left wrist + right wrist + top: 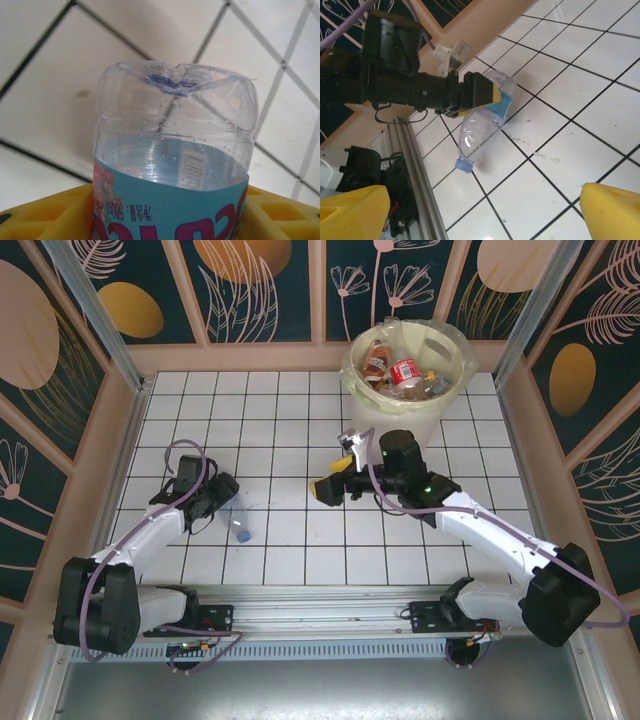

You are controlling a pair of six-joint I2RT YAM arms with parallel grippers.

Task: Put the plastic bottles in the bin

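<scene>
Left wrist view: my left gripper (165, 222) has its yellow fingers (40, 215) clamped on both sides of a blue-labelled bottle (172, 150) held just above the tiled table (290, 540). My right gripper (338, 468) hangs wide open and empty, near the bin (385, 415) holding other bottles (405, 370).

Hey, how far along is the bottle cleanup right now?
Mostly done: several bottles already lie in the bin. In hand: the left gripper grips a blue-label bottle lifted off the table. The right gripper hangs open, holding nothing. Left: carry that bottle over and drop it in the bin.
</scene>
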